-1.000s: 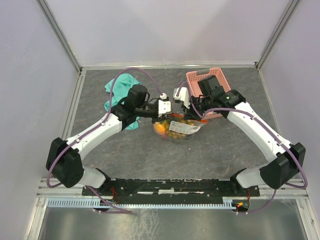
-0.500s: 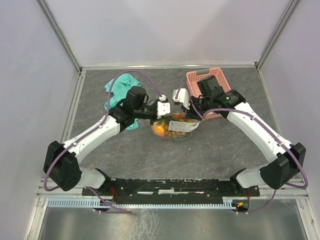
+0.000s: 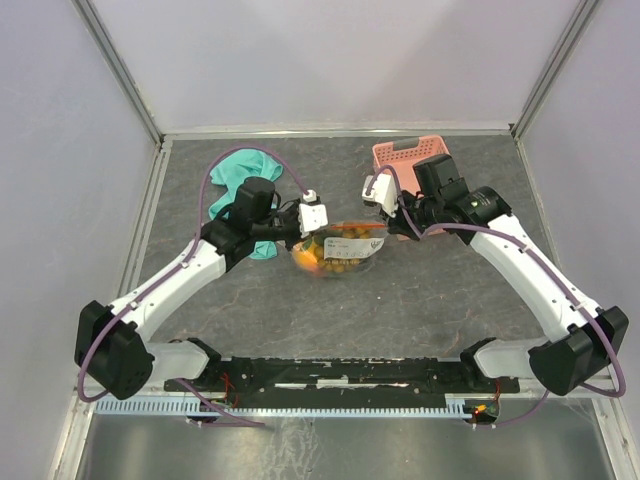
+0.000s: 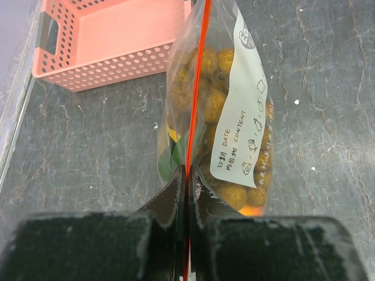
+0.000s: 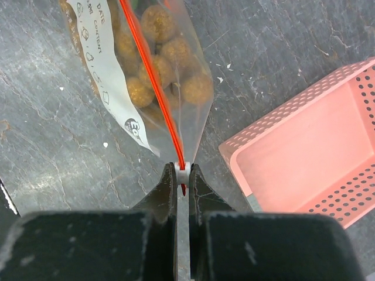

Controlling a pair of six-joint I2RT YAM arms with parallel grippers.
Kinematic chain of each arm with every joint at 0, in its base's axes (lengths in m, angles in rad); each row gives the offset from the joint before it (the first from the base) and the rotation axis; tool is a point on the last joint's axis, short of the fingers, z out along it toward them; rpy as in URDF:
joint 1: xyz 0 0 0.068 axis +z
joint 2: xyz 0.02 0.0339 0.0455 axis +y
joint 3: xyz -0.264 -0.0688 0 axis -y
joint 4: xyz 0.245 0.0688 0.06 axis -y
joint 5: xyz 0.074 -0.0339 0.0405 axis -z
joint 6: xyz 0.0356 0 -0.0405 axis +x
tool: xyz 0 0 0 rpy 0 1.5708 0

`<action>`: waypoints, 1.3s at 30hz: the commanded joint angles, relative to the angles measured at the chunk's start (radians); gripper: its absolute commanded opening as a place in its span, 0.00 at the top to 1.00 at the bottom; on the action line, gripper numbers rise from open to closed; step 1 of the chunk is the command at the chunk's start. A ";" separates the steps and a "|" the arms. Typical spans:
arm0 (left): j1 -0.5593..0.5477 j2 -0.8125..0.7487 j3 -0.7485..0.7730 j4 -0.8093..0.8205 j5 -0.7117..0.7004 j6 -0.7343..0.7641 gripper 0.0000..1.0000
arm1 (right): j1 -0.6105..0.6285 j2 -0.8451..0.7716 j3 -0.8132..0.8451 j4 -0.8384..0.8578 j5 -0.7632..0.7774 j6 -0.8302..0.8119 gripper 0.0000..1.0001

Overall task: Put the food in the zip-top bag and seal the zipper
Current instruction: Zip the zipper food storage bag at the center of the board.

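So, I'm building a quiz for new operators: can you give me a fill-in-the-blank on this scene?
1. The left gripper and the right gripper each pinch one end of the red ____.
2. The food lies ____ the zip-top bag.
3. The teal cloth lies beside the ____ arm.
Missing words: zipper; inside; left.

Tabletop (image 3: 400,310) on the near side of the zip-top bag (image 3: 335,255) is open. Pink basket (image 3: 400,155) obstructs the right rear, and teal cloth (image 3: 235,175) obstructs the left rear.
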 commanded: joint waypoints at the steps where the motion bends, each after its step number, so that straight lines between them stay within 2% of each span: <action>1: 0.024 -0.040 -0.010 0.012 -0.051 -0.024 0.97 | -0.023 -0.035 -0.015 0.037 0.048 0.041 0.99; 6: 0.024 -0.066 -0.063 0.130 -0.038 -0.138 0.97 | -0.022 0.000 -0.018 0.121 -0.049 0.126 0.98; 8: 0.023 -0.078 -0.078 0.158 -0.044 -0.168 0.96 | -0.023 0.001 -0.039 0.184 -0.065 0.162 0.95; 11: 0.024 -0.095 -0.091 0.166 -0.074 -0.198 0.81 | -0.022 -0.005 -0.069 0.261 -0.108 0.194 0.91; 14: 0.024 -0.134 -0.111 0.163 -0.120 -0.220 0.62 | -0.022 -0.008 -0.086 0.301 -0.125 0.216 0.81; 17: 0.024 -0.197 -0.144 0.174 -0.167 -0.271 0.52 | -0.022 -0.015 -0.101 0.323 -0.113 0.244 0.70; 24: 0.024 -0.410 -0.230 0.224 -0.359 -0.493 0.39 | -0.021 -0.106 -0.178 0.428 -0.003 0.368 0.42; 27: 0.024 -0.499 -0.269 0.226 -0.475 -0.593 0.35 | -0.023 -0.157 -0.223 0.476 0.017 0.421 0.36; 32: 0.024 -0.651 -0.353 0.230 -0.661 -0.761 0.23 | -0.022 -0.226 -0.314 0.554 0.076 0.529 0.33; 35: 0.024 -0.715 -0.399 0.211 -0.745 -0.844 0.20 | -0.023 -0.261 -0.375 0.598 0.201 0.609 0.30; 39: 0.025 -0.768 -0.422 0.154 -0.952 -0.976 0.12 | -0.027 -0.326 -0.462 0.665 0.440 0.709 0.18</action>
